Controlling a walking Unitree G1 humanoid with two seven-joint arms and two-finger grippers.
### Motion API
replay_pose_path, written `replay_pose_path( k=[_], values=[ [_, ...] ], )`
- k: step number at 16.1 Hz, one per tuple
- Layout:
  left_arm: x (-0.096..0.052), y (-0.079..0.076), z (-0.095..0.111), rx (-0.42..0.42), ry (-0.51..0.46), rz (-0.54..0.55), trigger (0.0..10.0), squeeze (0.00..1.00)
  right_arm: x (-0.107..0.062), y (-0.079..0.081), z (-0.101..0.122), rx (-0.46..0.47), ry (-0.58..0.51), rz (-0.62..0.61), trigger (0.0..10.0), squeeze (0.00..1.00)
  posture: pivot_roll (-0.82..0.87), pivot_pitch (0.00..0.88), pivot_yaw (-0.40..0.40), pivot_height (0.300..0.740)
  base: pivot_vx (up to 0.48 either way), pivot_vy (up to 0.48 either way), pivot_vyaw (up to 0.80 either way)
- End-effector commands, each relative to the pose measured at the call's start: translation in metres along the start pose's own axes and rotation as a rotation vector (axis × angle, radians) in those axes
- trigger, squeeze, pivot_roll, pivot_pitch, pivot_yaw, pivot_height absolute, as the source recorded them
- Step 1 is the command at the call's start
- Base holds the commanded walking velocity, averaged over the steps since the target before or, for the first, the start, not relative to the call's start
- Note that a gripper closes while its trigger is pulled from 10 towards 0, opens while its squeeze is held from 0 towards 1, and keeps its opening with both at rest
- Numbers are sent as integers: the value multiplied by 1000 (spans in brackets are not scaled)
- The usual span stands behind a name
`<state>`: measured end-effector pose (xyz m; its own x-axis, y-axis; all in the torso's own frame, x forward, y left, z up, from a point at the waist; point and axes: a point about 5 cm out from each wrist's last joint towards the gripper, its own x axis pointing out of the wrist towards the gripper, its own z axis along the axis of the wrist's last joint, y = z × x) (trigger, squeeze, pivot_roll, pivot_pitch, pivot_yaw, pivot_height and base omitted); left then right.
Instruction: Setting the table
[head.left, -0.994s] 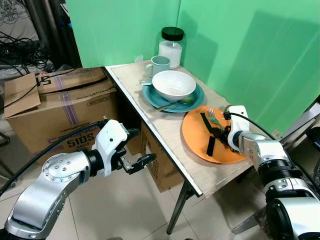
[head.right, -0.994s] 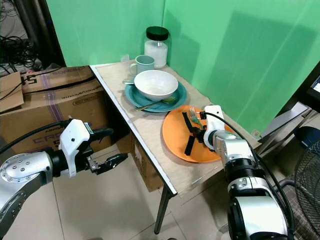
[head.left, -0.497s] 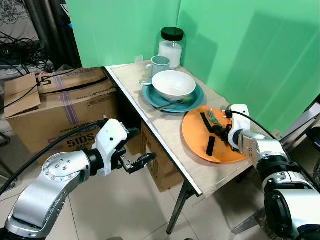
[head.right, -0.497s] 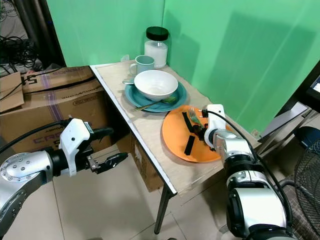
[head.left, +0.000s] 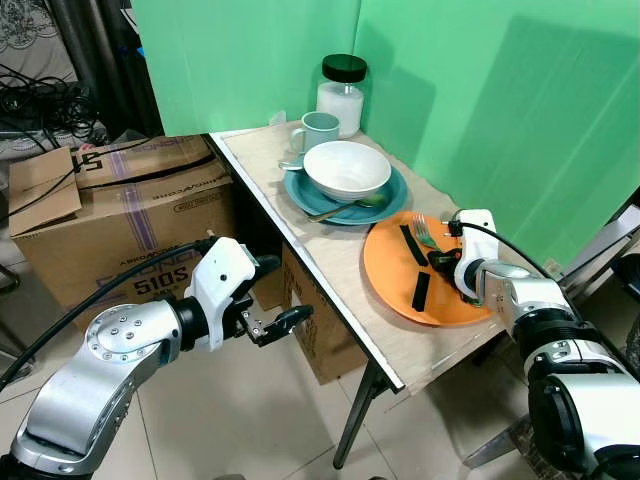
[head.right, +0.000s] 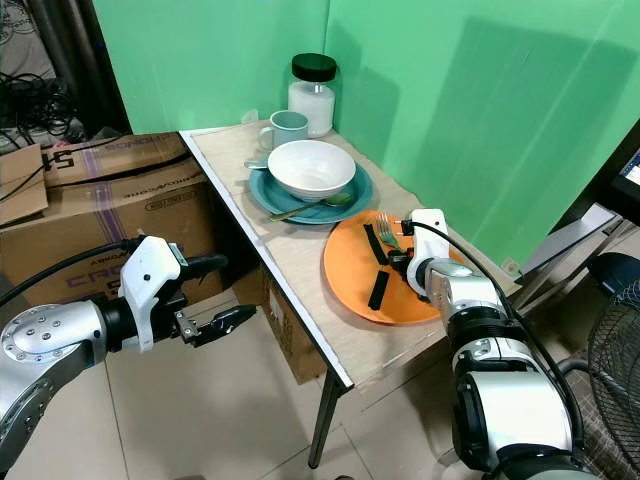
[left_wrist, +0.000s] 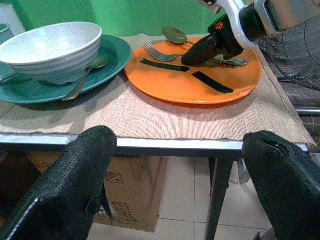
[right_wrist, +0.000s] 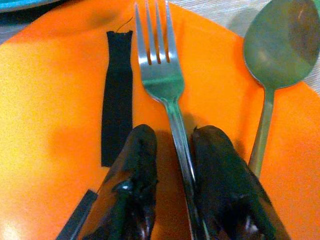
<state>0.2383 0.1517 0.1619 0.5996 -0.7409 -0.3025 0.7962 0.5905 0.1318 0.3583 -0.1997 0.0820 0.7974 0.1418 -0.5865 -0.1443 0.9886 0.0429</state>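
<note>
Right gripper moved slightly, jaws still astride fork handle on orange plate; left gripper jaws apart; box reads "SIDS"

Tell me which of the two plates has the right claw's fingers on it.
The orange plate, nearest the robot, with the fork between the right claw fingers. The teal plate carries the white bowl.

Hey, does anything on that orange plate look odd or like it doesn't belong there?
Yes. Two black strips lie flat on the orange plate beside the fork, which is odd for a dinner setting. A spoon also lies half over the plate's rim. The right gripper straddles the fork's handle.
</note>
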Motion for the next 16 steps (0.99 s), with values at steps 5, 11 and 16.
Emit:
replay_pose_path(
  k=[5, 11, 16],
  values=[
    [3, -1, 0, -5, 2, -24, 10000, 0, 1, 3, 7, 2, -9, 30, 0, 0, 74, 0, -70, 740, 0, 0, 0],
    [4, 0, -1, 1, 1, -18, 10000, 0, 1, 5, 8, -6, -5, 49, 0, 0, 82, 0, -80, 740, 0, 0, 0],
    [2, 1, 4, 12, -29, 10, 10000, 0, -43, -13, 56, 49, -251, 62, 0, 0, 103, 0, -93, 740, 0, 0, 0]
  ],
)
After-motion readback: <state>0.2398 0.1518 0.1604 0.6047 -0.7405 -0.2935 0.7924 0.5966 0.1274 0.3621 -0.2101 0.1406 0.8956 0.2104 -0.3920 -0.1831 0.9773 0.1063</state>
